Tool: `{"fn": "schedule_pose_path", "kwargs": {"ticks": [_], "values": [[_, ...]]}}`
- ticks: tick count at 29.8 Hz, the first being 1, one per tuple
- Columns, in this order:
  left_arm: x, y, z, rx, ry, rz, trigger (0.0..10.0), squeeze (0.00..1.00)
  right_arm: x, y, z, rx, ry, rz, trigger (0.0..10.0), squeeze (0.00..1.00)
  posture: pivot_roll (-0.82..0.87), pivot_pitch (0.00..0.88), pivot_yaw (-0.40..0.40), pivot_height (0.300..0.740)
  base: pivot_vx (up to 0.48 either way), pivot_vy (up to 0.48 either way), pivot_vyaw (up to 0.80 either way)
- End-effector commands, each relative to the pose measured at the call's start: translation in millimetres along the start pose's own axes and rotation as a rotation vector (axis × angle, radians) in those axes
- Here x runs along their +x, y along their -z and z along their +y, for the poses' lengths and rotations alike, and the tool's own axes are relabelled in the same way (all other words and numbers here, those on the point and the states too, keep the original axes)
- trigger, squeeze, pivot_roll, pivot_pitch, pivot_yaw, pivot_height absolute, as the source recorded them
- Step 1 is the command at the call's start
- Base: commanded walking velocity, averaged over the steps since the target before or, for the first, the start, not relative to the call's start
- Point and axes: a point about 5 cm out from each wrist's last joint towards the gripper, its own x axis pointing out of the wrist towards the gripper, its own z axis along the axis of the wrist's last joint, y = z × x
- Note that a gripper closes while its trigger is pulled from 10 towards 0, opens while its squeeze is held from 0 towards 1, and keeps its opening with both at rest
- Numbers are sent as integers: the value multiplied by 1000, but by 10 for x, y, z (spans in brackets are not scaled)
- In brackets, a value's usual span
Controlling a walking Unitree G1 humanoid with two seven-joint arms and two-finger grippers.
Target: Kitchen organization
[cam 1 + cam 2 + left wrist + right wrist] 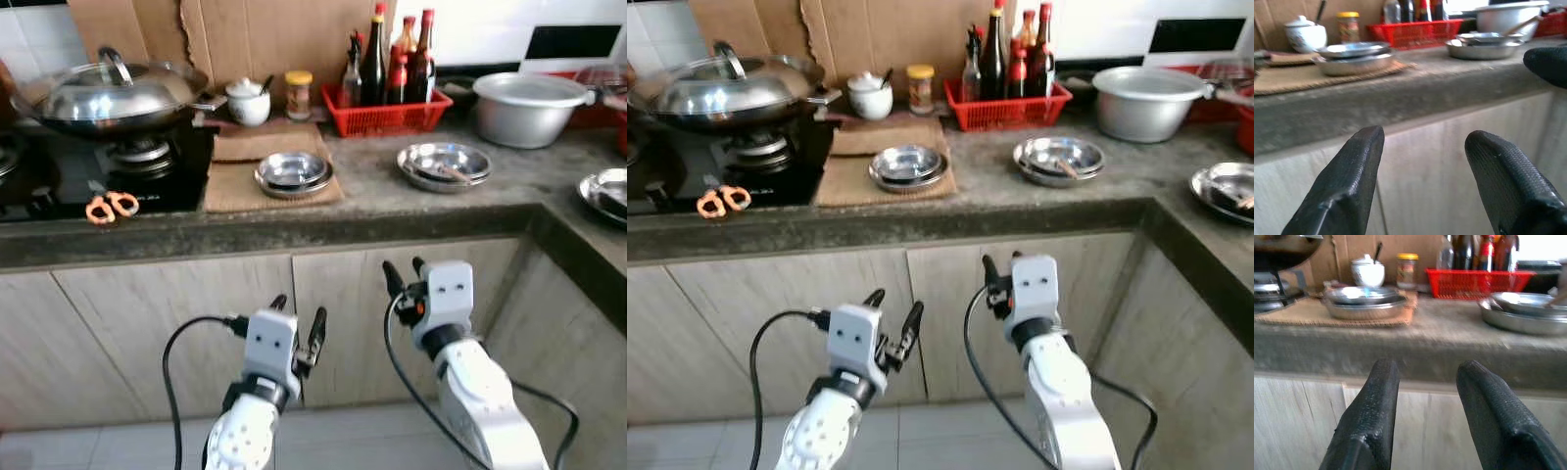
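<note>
- The grey stone counter (372, 186) runs across the scene and turns a corner on the robot's right; pale wood cabinet doors (176, 323) stand below it.
- A black gas stove (59, 176) sits at the counter's left end, with a lidded wok (113, 98) on its burner.
- Brown cardboard (245, 34) leans against the wall behind the wok and the jars.
- A large metal pot (527, 108) stands at the back right of the counter, just beside a red basket (387, 116) that holds several dark sauce bottles (374, 59).
- A stack of steel plates (294, 174) rests on a brown mat (269, 166) next to the stove.
- A second stack of steel dishes (444, 164) lies in front of the red basket, well apart from the first stack, with what looks like a utensil in it.
- Another steel dish (607, 194) sits at the far right edge, on the counter's side arm.
- A white lidded pot (248, 101) with a spoon handle sticking out and a yellow-capped jar (298, 95) stand side by side behind the mat.
- Orange-handled scissors (111, 207) lie on the stove's front edge.
- The left gripper (299, 318) is raised in front of the cabinet doors, below the counter edge, its two black fingers (1347, 181) spread apart with nothing between them.
- The right gripper (404, 274) is also in front of the cabinets, a little higher and nearer the counter edge, fingers (1374, 416) likewise apart and empty.
</note>
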Motion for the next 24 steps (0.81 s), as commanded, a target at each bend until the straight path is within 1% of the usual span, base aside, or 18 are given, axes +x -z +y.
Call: {"fn": "schedule_pose_path", "kwargs": {"ticks": [1,12,15,20,22,24], "values": [[-9,-11,54,13,-15,-5,10000,0,26,-26,72,13,-23,-14,10000,0,45,38,-31,740,386,0,0],[-10,-7,54,14,-15,-4,10000,0,75,-88,73,6,-36,-42,10000,0,46,41,-27,740,356,0,0],[-6,-12,54,15,-14,-4,10000,0,94,-118,78,-21,-54,-60,10000,0,47,41,-29,740,308,0,0],[-7,-11,56,16,-13,-3,10000,0,124,-138,75,-23,-52,-67,10000,0,47,42,-28,740,385,0,800],[-7,-12,54,17,-15,-4,10000,0,160,-157,44,2,-40,-72,10000,0,48,42,-29,740,386,0,0],[-9,-11,52,16,-15,-4,10000,0,184,-183,27,-4,-38,-77,10000,0,47,43,-27,740,328,0,0]]}}
